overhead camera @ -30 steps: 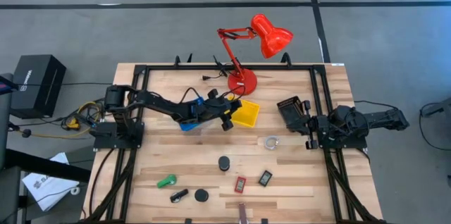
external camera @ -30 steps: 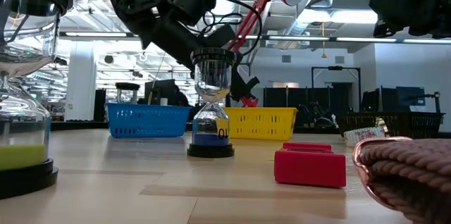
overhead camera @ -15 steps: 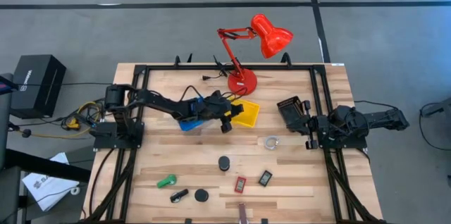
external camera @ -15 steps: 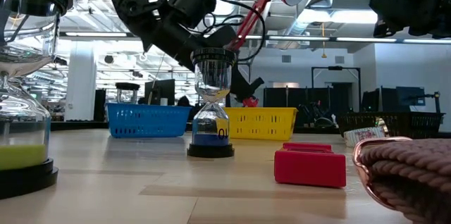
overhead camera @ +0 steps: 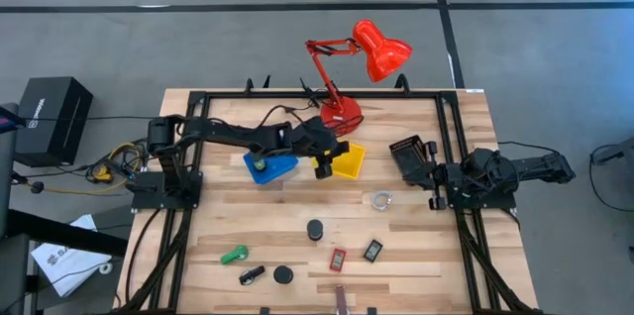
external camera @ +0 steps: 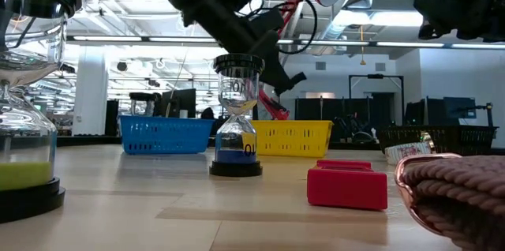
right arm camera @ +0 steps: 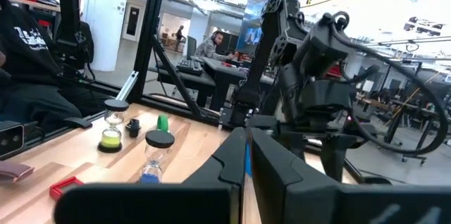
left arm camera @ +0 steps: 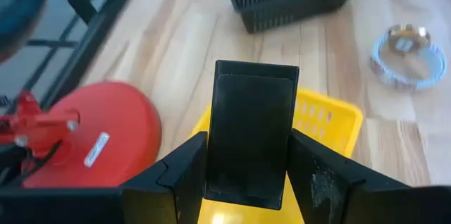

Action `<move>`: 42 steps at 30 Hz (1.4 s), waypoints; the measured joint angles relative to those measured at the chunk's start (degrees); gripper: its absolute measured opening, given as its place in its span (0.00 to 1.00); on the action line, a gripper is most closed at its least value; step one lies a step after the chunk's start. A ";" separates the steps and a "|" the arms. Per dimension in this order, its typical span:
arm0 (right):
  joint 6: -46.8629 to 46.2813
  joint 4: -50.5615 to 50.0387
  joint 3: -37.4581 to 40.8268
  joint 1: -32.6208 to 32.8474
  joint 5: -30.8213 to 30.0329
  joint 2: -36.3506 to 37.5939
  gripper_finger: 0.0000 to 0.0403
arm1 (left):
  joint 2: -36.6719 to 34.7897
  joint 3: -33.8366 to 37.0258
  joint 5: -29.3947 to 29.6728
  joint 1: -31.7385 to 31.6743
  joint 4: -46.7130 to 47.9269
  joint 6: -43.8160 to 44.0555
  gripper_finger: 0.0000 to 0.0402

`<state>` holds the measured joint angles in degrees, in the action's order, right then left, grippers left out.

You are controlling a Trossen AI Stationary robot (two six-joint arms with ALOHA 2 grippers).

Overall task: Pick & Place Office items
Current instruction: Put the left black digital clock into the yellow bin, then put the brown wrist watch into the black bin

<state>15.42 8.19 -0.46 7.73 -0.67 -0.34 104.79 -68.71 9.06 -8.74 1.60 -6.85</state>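
The left gripper (left arm camera: 246, 182) is cut off by the picture's lower edge in its wrist view, and the black block (left arm camera: 249, 139) between its fingers hides much of the yellow tray (left arm camera: 324, 122). From above, the arm covers part of the blue tray (overhead camera: 269, 167). Near the table's front edge, a small dark thing (overhead camera: 251, 275) is too small to tell. In the low view, a brown woven thing (external camera: 461, 192) is cut off at the corner and blurred.
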 joint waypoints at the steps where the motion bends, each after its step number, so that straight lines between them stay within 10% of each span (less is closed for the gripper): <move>1: 0.00 0.00 -0.01 -0.01 0.00 -0.01 0.03 | 0.01 0.01 -0.27 -0.04 1.37 0.06 0.43; 42: -1.95 -0.02 -0.01 -0.37 0.02 -0.02 0.03 | 3.98 0.08 -3.93 -2.56 3.16 -1.79 0.44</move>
<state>13.47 8.16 -0.47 7.35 -0.65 -0.35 108.78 -68.62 5.13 -11.29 4.76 -8.64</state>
